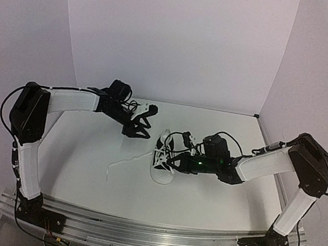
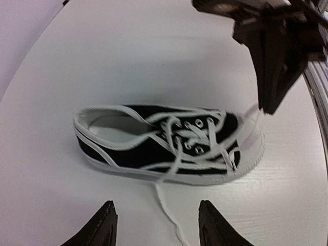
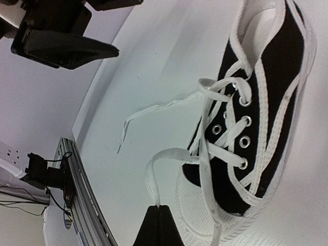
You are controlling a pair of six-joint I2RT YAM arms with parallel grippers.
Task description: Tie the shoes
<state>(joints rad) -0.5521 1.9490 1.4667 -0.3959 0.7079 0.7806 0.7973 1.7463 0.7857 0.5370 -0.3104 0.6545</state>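
Sneaker (image 1: 164,158) sits mid-surface, toe toward 6 o'clock. Right tool (image 3: 160,211) is clamped on a lace loop (image 3: 152,171), while the left tool (image 1: 138,130) hangs spread wide at the shoe's 10 o'clock. The danger: pull hard and the light shoe drags, or the lace slips free.

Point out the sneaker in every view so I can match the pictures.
Top external: sneaker at table centre.
Left wrist: sneaker mid-frame, side on, toe to the right.
Right wrist: sneaker fills the right half, toe toward the bottom.
Shared landmark: loose lace trailing off it onto the table.
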